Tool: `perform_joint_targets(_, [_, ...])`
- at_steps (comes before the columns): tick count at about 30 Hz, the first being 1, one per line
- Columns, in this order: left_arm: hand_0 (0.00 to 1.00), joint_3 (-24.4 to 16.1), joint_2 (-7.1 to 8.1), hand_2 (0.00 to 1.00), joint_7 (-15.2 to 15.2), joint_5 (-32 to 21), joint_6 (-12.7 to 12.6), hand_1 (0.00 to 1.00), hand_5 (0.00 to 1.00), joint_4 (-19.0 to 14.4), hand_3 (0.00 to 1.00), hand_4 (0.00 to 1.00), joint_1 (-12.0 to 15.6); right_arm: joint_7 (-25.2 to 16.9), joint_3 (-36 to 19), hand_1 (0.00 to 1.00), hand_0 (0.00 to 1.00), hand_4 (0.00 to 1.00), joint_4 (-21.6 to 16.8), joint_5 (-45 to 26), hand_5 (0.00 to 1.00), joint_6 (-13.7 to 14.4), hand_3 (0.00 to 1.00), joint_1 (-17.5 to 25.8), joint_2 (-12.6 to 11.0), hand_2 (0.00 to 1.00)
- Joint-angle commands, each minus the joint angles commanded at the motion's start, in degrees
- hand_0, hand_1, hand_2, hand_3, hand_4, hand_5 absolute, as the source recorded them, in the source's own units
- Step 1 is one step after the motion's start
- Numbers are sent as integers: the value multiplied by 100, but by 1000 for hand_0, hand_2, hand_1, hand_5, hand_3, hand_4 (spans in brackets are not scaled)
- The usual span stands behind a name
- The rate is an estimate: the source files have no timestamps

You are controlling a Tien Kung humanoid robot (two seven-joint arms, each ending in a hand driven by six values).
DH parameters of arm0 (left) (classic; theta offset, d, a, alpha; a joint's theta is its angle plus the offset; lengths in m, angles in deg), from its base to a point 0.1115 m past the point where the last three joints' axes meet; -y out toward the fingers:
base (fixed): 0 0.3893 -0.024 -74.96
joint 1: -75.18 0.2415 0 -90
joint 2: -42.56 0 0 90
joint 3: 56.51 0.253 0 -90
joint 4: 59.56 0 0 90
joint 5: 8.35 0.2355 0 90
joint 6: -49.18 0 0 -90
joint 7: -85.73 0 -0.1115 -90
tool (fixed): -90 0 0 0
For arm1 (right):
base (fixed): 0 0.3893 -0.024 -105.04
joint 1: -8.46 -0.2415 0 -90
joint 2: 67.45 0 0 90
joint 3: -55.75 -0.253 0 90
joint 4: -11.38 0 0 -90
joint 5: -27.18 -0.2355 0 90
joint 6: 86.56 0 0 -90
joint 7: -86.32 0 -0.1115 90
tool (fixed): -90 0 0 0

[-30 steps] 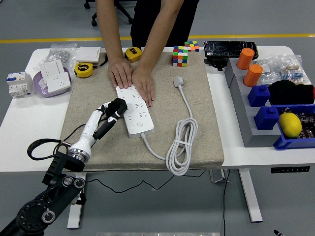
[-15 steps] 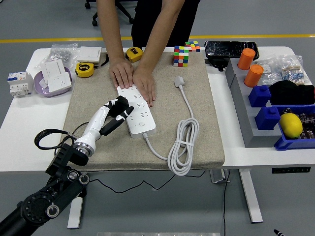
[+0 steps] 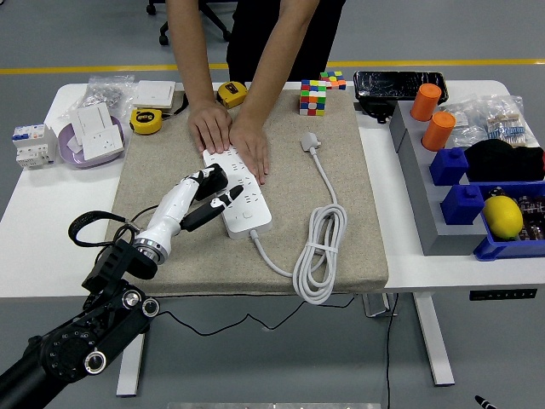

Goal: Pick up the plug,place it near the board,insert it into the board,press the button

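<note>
While person's hands (image 3: 230,136) down: left hand (image 3: 213,192) empty over board (image 3: 238,194).

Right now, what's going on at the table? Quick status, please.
Left hand over the power strip, holding nothing, fingers open. Right hand out of view. Person's hands pin the strip's far end.

The person (image 3: 255,34) at the top centre is cut off by the upper edge above the forearms. Their two hands (image 3: 230,136) cover the far end of the power strip (image 3: 243,200). The left hand (image 3: 209,192) sits over the strip's left side, hiding the sockets beneath; it holds nothing. The left arm (image 3: 77,341) runs out at the lower left corner. Print on the plastic bags (image 3: 494,115) at the upper right is too small to read.
</note>
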Motion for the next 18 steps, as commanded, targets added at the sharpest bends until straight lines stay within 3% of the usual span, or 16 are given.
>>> perform_joint_targets(9, [998,38,19,921,336,718,252,980,998,-101,899,998,-56,-28,-63,811,852,998,0,40,790,-18,806,-6,-7,783])
perform_joint_targets(18, [998,169,22,925,498,904,393,982,998,-115,901,998,-98,-23,-49,810,854,998,0,20,792,-12,806,1,-13,783])
